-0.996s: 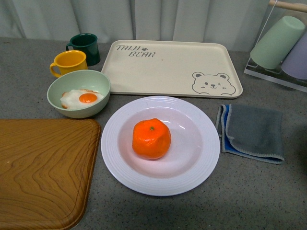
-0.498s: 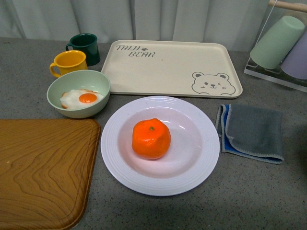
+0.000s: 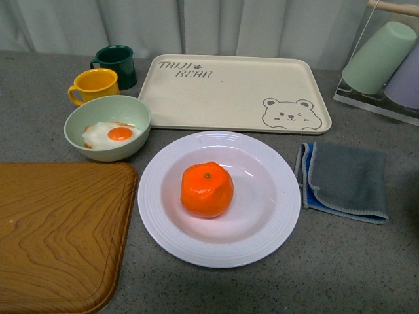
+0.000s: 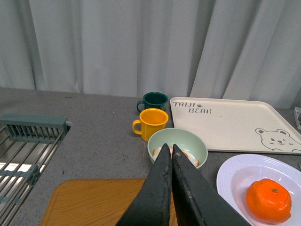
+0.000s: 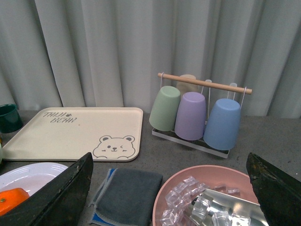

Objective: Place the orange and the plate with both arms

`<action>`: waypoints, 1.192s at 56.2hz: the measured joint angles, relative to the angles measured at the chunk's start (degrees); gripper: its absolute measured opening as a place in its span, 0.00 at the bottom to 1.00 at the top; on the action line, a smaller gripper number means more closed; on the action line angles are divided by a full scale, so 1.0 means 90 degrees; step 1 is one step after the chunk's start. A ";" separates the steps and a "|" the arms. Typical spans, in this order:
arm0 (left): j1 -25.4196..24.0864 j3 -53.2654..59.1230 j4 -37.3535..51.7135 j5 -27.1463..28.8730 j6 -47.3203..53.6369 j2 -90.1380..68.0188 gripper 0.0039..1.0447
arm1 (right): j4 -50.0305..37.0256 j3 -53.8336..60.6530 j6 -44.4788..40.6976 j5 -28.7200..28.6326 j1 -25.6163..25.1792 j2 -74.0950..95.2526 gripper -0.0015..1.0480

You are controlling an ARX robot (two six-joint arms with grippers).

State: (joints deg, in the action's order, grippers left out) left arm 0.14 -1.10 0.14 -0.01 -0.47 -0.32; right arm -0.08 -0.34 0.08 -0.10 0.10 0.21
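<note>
Oranges first, from the front camera: the orange [image 3: 207, 189] sits stem-up in the middle of the white plate [image 3: 281, 196] and touches nothing else. The plate lies straight ahead of me, between the wooden board [image 3: 59, 229] on my left and the folded grey cloth [image 3: 347, 180] on my right, with the bear tray [image 3: 236, 91] just behind it. Neither arm shows in this view, so I can't read from it which one is closer. On the left wrist camera, the left gripper [image 4: 171, 153] has its two fingers pressed together with nothing between them, pointing toward the pale green bowl [image 4: 201, 153]. The whole orange and a good part of the plate show beside it, toward the middle of the table. On the right wrist camera, the right gripper [image 5: 169, 157] is spread wide and empty above a pink bowl [image 5: 162, 195] of ice, with the cloth ahead. Only a sliver of the orange and an arc of plate rim reach the edge of that picture. My read is that the plate lies between the two arms, so both must swing inward, and the left looks better placed for the fruit. Being round, the orange has no long axis to line up with, and the closed left fingers would need to part first.
</note>
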 joint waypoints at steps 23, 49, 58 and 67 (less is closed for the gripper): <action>0.0000 0.0000 -0.0002 0.0002 0.0005 0.0010 0.77 | -0.0272 -0.0549 -0.1702 0.1814 0.1336 0.2152 0.91; 0.0000 0.0000 -0.0002 0.0002 0.0019 0.0010 0.94 | -0.1690 -0.2416 0.3908 -0.2601 0.1115 0.9226 0.91; 0.0000 0.0000 -0.0002 0.0002 0.0019 0.0010 0.94 | -0.1955 -0.2822 0.3956 -0.3274 0.0981 1.0431 0.91; 0.0000 0.0000 -0.0002 0.0002 0.0019 0.0010 0.94 | -0.2123 -0.3181 0.3922 -0.3354 0.0976 1.1305 0.91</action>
State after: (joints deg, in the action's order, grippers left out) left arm 0.14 -1.10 0.12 0.01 -0.30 -0.23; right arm -19.18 -28.97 35.38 -30.28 8.88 101.95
